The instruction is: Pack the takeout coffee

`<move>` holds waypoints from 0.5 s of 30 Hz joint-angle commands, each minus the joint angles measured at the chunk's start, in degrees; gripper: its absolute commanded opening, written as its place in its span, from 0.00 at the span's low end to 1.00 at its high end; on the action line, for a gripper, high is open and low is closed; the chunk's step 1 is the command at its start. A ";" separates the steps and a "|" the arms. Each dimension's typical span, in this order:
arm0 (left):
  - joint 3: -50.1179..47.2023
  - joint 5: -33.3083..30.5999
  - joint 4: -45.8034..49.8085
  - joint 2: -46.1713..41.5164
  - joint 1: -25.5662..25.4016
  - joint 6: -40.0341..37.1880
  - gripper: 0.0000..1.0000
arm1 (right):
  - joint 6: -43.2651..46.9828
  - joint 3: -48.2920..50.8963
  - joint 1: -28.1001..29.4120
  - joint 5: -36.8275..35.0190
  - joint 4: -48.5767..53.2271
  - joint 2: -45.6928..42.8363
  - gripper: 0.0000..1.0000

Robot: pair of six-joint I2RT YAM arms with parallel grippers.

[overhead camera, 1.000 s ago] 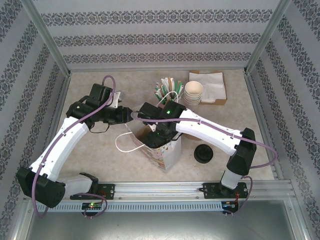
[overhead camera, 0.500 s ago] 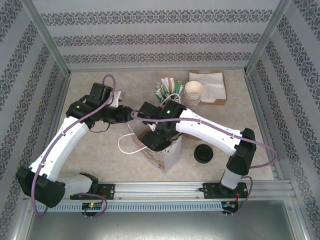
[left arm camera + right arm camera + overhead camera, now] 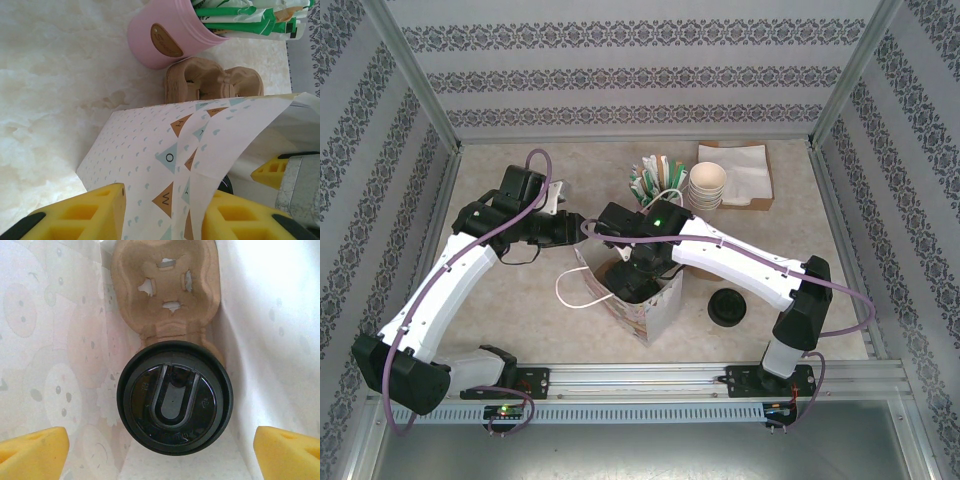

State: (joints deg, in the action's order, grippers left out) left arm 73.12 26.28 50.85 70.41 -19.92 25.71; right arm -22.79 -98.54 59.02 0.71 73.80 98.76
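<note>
The takeout coffee [image 3: 175,397] stood lid-up inside the paper bag [image 3: 656,310], right jaws spread wide, touching nothing; light and crushable, it seemed best held under the stiff lid rim. Farther left, left jaws straddled the bag's edge; whether clamped I could not tell.

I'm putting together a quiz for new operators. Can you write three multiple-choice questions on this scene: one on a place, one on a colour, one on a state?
1. Where is the takeout coffee?
A. inside the paper bag
B. beside the paper bag
C. on top of the paper bag

2. What colour is its lid?
A. white
B. black
C. pink

3. The right hand is:
A. open
B. shut on the takeout coffee
C. shut on the paper bag

Answers:
1. A, the bag's walls surround it.
2. B, the lid is plainly black.
3. A, its fingers stand well apart, clear of the lid.
</note>
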 commanded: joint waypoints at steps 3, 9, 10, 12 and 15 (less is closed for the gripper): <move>1.32 -1.10 1.74 -0.13 -0.77 -0.83 0.39 | -0.59 -1.99 0.39 -1.54 2.01 -0.59 0.95; 1.72 -1.17 1.73 -0.03 -0.79 -0.84 0.39 | -0.51 -2.62 0.45 -2.02 2.26 -1.03 0.94; 1.78 -1.24 1.74 -0.01 -0.78 -0.91 0.39 | -0.55 -2.71 0.48 -1.99 2.40 -1.02 0.94; 2.08 -1.35 2.16 0.25 -0.75 -1.06 0.39 | -0.59 -2.71 0.47 -2.07 2.30 -1.11 0.93; 2.89 -1.53 2.96 0.91 -0.74 -1.44 0.39 | -0.68 -3.01 0.54 -1.91 2.19 -1.14 0.93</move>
State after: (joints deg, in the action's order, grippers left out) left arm 73.80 26.09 51.24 70.65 -19.94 25.69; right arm -22.79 -99.68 59.02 0.03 74.61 98.74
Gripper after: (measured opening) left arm 0.390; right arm 0.925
